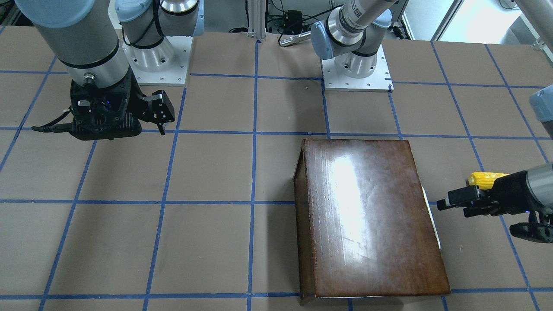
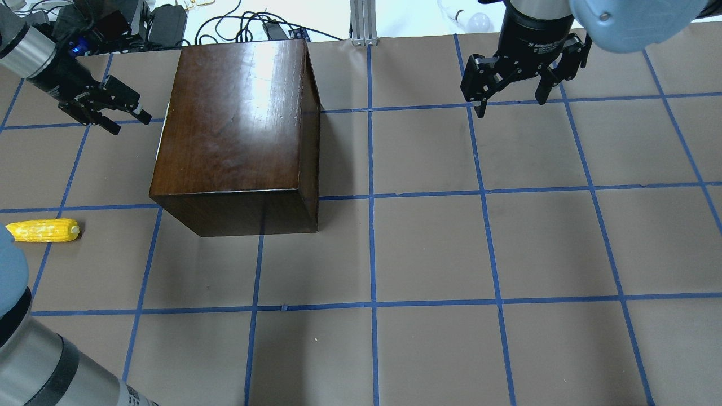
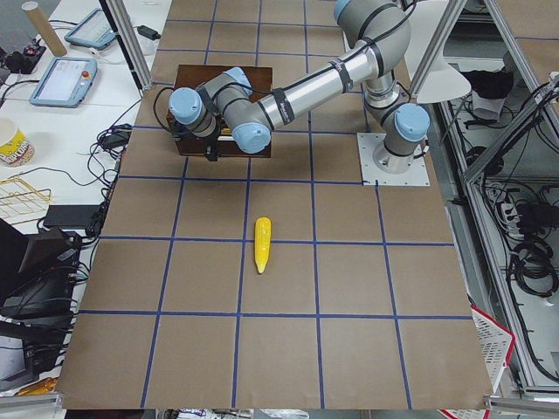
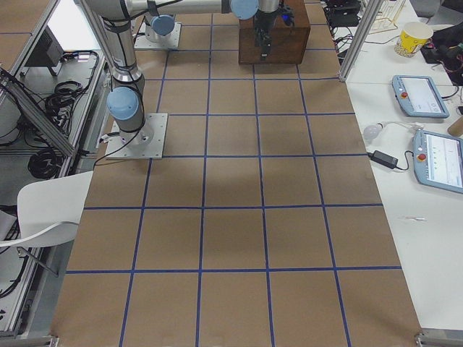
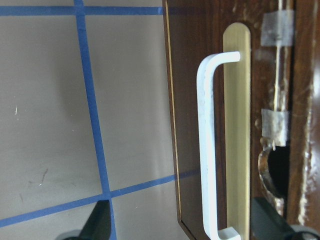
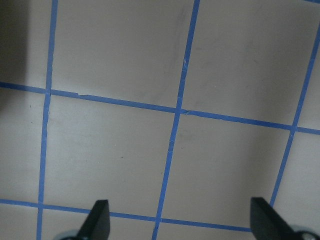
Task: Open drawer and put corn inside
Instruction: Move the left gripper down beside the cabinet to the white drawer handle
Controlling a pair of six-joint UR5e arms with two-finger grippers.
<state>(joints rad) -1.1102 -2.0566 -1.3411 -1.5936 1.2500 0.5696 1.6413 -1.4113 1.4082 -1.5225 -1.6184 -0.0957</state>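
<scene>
The glossy dark-brown box point(image 2: 237, 124) stands on the table's left half; it also shows in the front-facing view point(image 1: 371, 216). Its drawer is shut. The left wrist view shows the drawer's dark scuffed front point(image 5: 192, 75) with a white handle point(image 5: 207, 150) on a brass plate. My left gripper point(image 2: 133, 126) is open and empty, just left of the box, facing that handle without touching it; its fingertips point(image 5: 100, 225) frame the handle. The yellow corn point(image 2: 42, 230) lies on the table nearer my base, also seen from the front point(image 1: 486, 178). My right gripper point(image 2: 510, 107) is open and empty, far right.
The brown paper-covered table point(image 2: 428, 248) carries a blue tape grid. Cables and devices point(image 2: 163, 22) lie beyond the far edge behind the box. The right wrist view shows only bare table point(image 6: 125, 150). Both arm bases point(image 1: 356, 69) stand on white plates.
</scene>
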